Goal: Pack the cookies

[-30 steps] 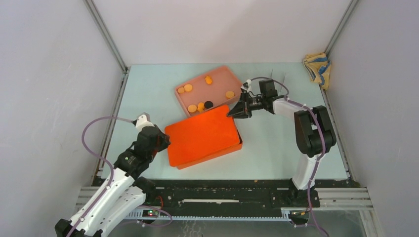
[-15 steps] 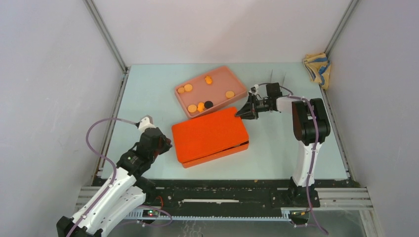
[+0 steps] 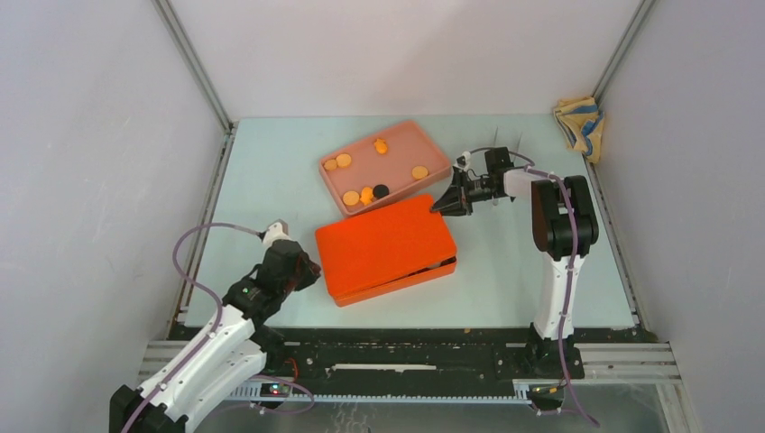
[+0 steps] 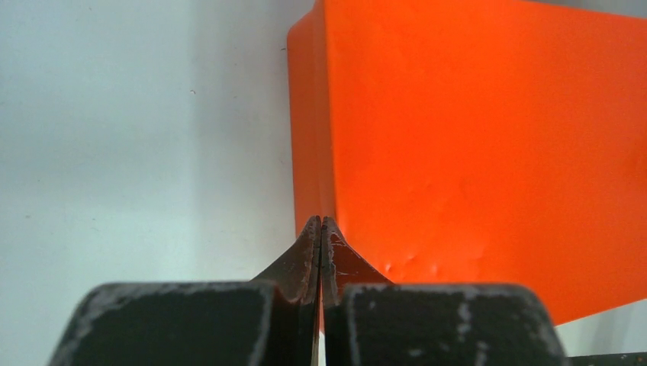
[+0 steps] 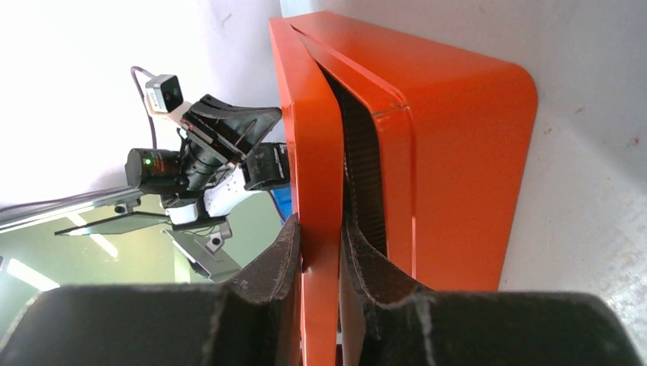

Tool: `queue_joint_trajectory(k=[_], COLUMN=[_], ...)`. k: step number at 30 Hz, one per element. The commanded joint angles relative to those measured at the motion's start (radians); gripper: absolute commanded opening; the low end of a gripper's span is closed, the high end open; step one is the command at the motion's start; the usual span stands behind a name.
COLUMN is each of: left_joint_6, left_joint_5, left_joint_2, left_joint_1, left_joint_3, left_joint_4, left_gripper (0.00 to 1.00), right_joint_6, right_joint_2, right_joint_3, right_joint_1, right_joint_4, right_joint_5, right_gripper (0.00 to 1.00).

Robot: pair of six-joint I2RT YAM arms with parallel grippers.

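Several cookies, orange discs (image 3: 344, 160) and one black disc (image 3: 382, 190), lie in an open pink tray (image 3: 431, 150) at the back middle. In front of it lies an orange box (image 3: 386, 245) with its lid on top. My right gripper (image 3: 448, 206) is shut on the lid's far right edge; the right wrist view shows its jaws (image 5: 320, 229) clamping the thin lid (image 5: 311, 145) slightly above the base (image 5: 458, 152). My left gripper (image 3: 307, 271) is shut and empty, its tips (image 4: 320, 221) against the middle of the box's left side.
A crumpled yellow and blue cloth (image 3: 579, 124) lies at the back right corner. Grey walls enclose the table on three sides. A black rail (image 3: 406, 352) runs along the near edge by the arm bases.
The orange box has slid right, pulled by my right gripper. My left arm has followed it right and slightly toward the near edge, staying at its left side.
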Motion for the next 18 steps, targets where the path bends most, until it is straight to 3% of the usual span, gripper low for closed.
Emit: queue_joint_trajectory(k=[1,5,18], left_joint_6=[-0.022,-0.012,-0.008], left_joint_5=[-0.004,-0.026,0.042], left_joint_2=[-0.054,-0.072,0.09], left_joint_1=[-0.001,-0.001,-0.009], left_joint_3=[0.022,0.046,0.002], left_joint_4=[0.008,-0.007,0.157], left_gripper=[0.0,0.0,0.0], right_joint_6=[-0.093,-0.105,-0.133], right_joint_2=[0.006,-0.036,-0.141], right_joint_3=[0.019,-0.012,-0.049], right_joint_1=[-0.004,0.006,-0.003], right_joint_4=[-0.105,-0.11,-0.143], right_joint_5=[0.015,0.037,0.058], right_gripper=[0.05,0.04,0.03])
